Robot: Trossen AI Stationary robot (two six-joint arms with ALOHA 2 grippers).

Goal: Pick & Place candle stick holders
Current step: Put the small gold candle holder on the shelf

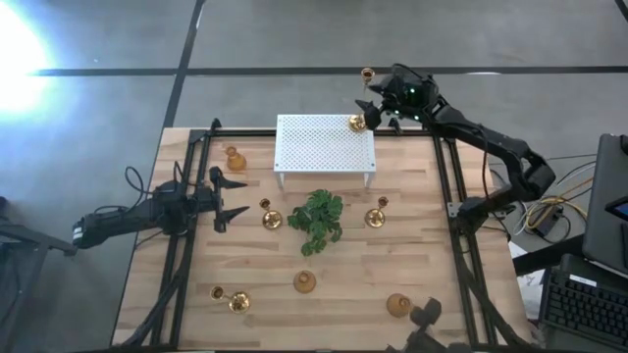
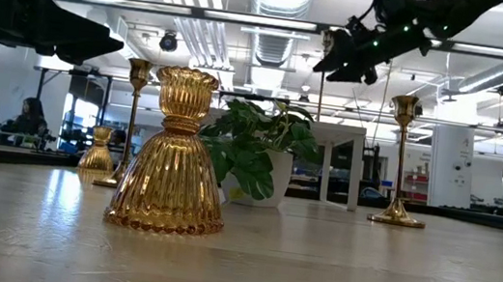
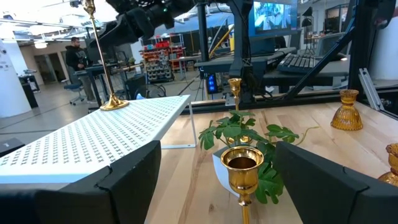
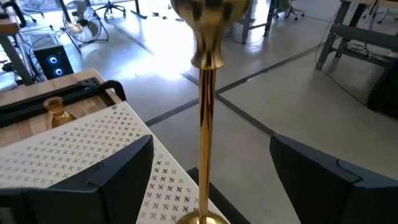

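Note:
A tall gold candle stick holder [image 4: 205, 118] stands upright by its round base [image 1: 358, 124] on the far right corner of the white perforated stand [image 1: 325, 143]. My right gripper [image 4: 208, 177] is open, with one finger on either side of the thin stem and clear of it; it hovers over that corner [image 1: 381, 106]. Several more gold holders stand on the wooden table: a squat one [image 1: 234, 157], two stemmed ones [image 1: 270, 218] [image 1: 377, 216], and others nearer. My left gripper [image 1: 231, 196] waits open at the table's left, pointing level at a stemmed holder [image 3: 242, 168].
A green leafy plant [image 1: 316, 221] in a white pot stands mid-table, just near of the stand. Squat holders [image 1: 305, 282] [image 1: 397, 305] and a stemmed one [image 1: 231, 299] sit toward the near edge. Black frame rails [image 1: 446, 186] run along both table sides.

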